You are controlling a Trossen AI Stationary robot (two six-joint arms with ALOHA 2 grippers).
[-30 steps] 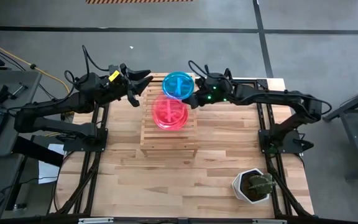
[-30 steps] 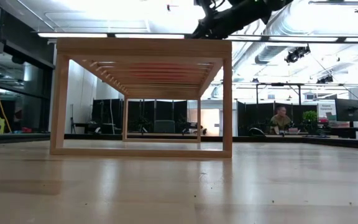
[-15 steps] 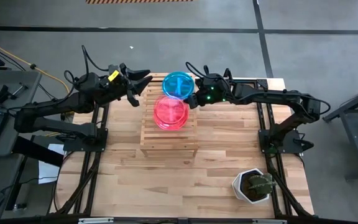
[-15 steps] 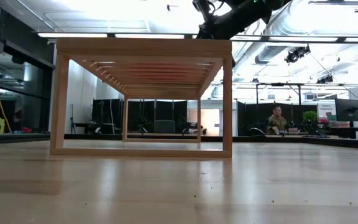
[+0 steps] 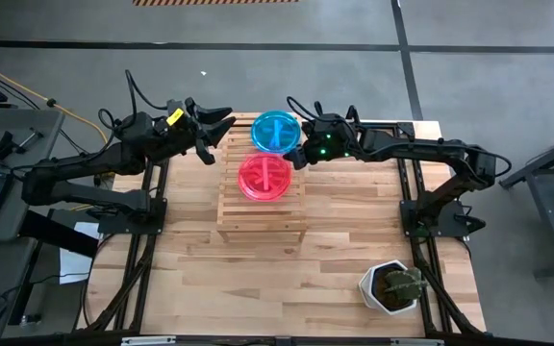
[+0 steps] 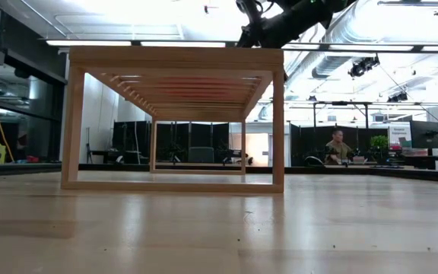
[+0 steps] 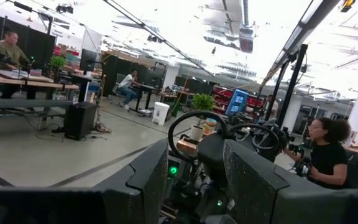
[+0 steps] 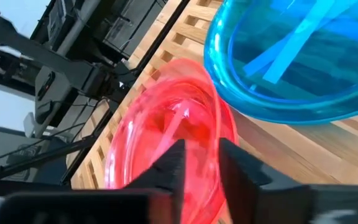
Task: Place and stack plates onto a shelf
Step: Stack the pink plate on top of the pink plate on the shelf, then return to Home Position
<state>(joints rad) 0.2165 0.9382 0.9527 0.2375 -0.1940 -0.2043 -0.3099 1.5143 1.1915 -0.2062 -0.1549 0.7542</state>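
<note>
A pink plate stack [image 5: 264,176] was seen lying flat on the slatted top of the shelf [image 5: 261,216], toward the shelf's far end. A teal plate stack [image 5: 276,131] was set just beyond it at the far edge of the shelf, its rim touching or slightly overlapping the pink rim. In the right wrist view the pink plates [image 8: 166,140] and the teal plates [image 8: 297,59] were shown side by side on the slats.

The right gripper [image 5: 299,154] was held just beside the shelf's far right corner, close to both stacks. Its fingers [image 8: 174,163] were seen a little apart, with the near rim of the pink stack showing between them; whether the rim was being pinched could not be told.

The left gripper [image 5: 214,130] was held off the shelf's far left corner, with its fingers spread apart and nothing between them.

A white plant pot [image 5: 392,288] stood well apart from the shelf, near the table's [image 5: 335,250] front right corner.
</note>
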